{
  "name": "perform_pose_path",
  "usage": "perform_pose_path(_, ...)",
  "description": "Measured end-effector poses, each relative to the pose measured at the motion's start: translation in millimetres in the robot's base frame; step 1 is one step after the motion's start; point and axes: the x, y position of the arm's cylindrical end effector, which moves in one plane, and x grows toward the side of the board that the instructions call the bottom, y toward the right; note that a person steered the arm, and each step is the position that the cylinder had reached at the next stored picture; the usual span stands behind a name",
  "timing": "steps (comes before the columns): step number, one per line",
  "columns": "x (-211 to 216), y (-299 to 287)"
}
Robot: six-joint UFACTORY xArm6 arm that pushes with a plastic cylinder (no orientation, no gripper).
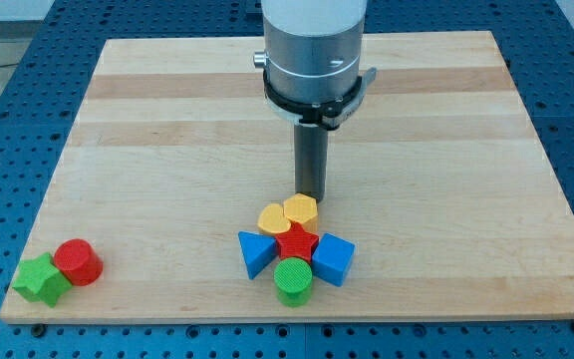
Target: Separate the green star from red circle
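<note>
The green star [38,280] lies at the view's bottom left corner of the wooden board [167,150]. The red circle [78,262] sits right against its upper right side, touching it. My tip [311,193] is near the board's middle, far to the right of both. It stands just above the yellow hexagon [301,209] in a cluster of blocks.
The cluster at the bottom centre holds the yellow hexagon, a yellow heart, a red star [297,242], a blue triangle [255,252], a blue cube [334,259] and a green circle [293,280]. The board's bottom edge is close below the green star.
</note>
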Motion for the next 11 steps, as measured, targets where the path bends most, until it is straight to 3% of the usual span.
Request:
perform_pose_path(3,-17.7,-87.8)
perform_pose_path(7,114.3,-183.8)
perform_pose_path(9,123.4,-238.4)
perform_pose_path(11,114.0,-249.3)
